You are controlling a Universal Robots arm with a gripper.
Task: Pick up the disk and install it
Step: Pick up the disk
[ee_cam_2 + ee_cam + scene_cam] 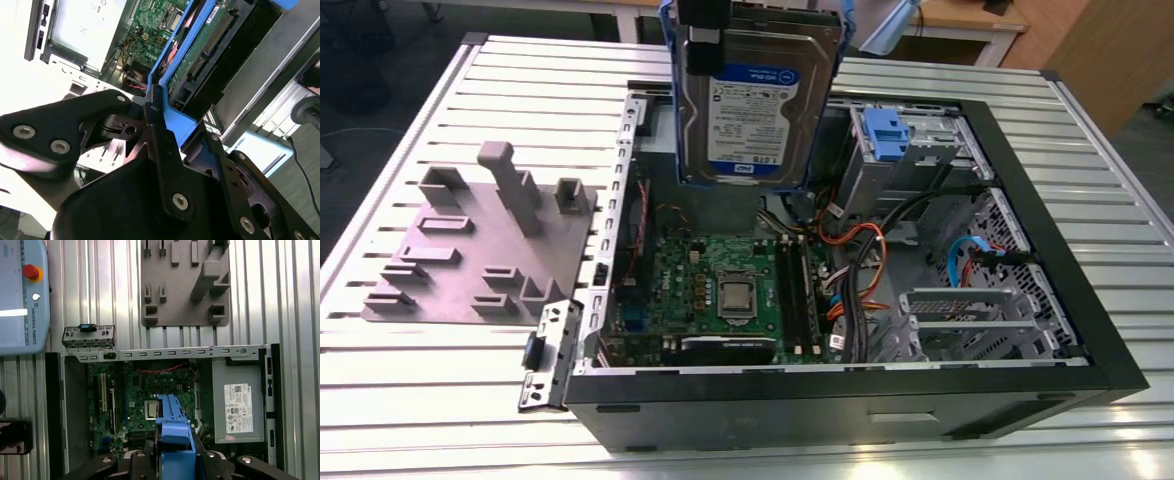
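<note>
While your arm reaches straight down from above, the pincer (170, 125) is clamped on the disk (754, 100), its black fingers (152, 107) pressed against the blue bracket (172, 425) that frames the drive. You are holding the disk upright and clear of everything, label side facing the exterior camera, its lower edge hanging over the open computer case (1067, 250) at the end nearest the tabletop's far edge. In the first wrist view the wrist looks down along the bracket onto the motherboard (150, 390), with the grey metal box (237, 400) in the case beside it. The case lies on its side on the ribbed tabletop (454, 420), reaching toward the near edge. A grey fixture plate (467, 250) sits just beside the case, toward the tabletop's edge on the exterior view's left. A small blue latch (887, 130) stands inside the case near the disk.
</note>
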